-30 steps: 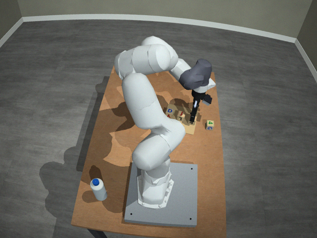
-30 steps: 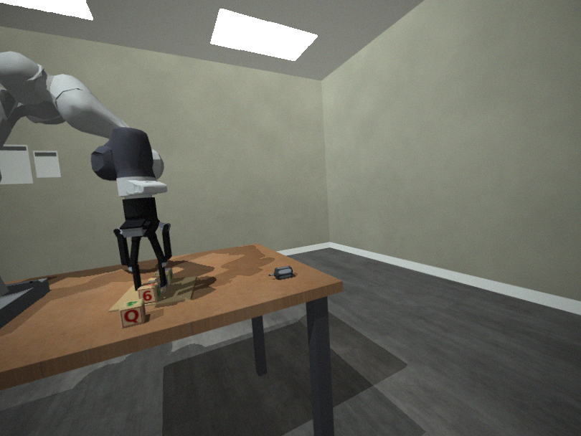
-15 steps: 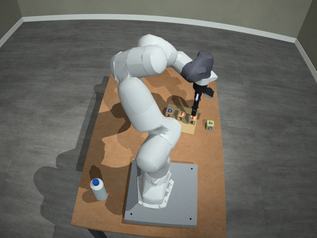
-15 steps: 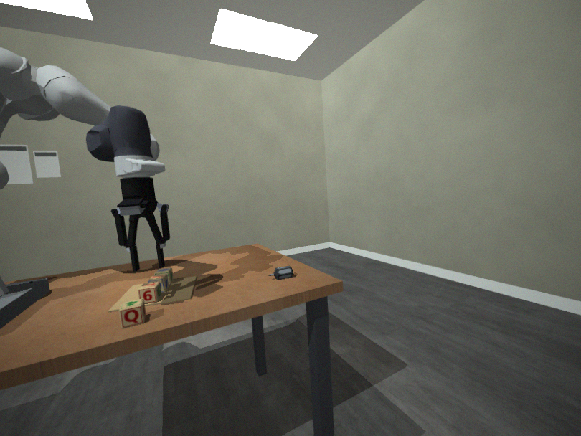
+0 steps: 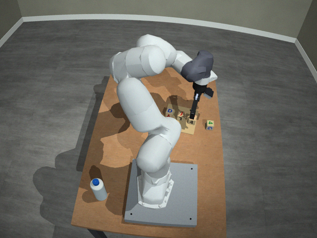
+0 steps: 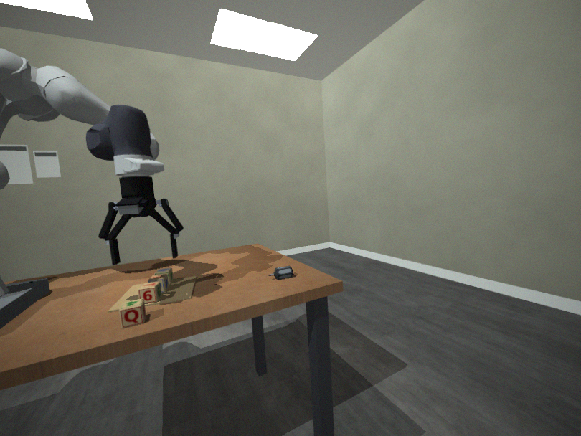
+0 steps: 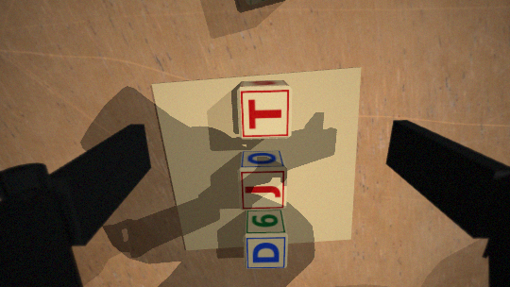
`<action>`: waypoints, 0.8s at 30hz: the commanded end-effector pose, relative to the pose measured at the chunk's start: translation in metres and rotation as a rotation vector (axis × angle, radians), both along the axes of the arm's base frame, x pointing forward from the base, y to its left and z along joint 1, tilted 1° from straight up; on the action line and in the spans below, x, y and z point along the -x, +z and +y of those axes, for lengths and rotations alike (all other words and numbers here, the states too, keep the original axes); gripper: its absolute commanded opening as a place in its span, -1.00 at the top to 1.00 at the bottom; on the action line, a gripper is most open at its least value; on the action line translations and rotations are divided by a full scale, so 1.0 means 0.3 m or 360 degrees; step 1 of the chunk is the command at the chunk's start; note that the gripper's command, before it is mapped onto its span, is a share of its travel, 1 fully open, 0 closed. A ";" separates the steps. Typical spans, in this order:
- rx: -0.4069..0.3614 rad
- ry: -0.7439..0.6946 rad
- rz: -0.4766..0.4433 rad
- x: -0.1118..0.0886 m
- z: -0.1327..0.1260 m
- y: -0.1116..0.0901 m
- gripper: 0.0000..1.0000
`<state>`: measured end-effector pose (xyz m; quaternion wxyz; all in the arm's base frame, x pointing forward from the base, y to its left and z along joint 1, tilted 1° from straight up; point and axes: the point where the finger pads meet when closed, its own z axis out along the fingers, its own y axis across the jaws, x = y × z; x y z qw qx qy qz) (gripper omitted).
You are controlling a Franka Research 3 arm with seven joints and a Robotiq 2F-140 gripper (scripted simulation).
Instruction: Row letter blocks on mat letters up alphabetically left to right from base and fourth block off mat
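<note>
Three letter blocks stand in a row on the tan mat [image 7: 257, 149]: the D block [image 7: 265, 252] at the mat's edge, the J block [image 7: 263, 189] in the middle and the T block [image 7: 264, 113] at the other end. From the top view they read D [image 5: 169, 112], J [image 5: 180, 115], then the T block [image 5: 191, 119] from left to right. I cannot tell whether the D block's base lies fully on the mat. The fourth block [image 5: 209, 125], with a 4 on top, sits on the table to the right of the mat. My gripper [image 6: 143, 253] is open and empty, well above the T block.
A white bottle with a blue cap [image 5: 98, 189] stands at the table's near left corner. A small dark object [image 6: 282, 272] lies near the table's far edge. The arm's grey base plate [image 5: 161, 192] fills the near end of the table.
</note>
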<state>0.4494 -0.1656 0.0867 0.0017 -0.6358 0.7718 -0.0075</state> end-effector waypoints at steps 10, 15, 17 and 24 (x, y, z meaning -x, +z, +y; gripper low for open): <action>-0.0002 -0.0011 0.0005 0.004 0.002 0.001 -1.00; -0.0001 -0.0011 0.0005 0.004 0.002 0.016 -1.00; -0.0001 -0.0011 0.0005 0.004 0.002 0.023 -1.00; -0.0001 -0.0011 0.0005 0.005 0.003 0.103 -1.00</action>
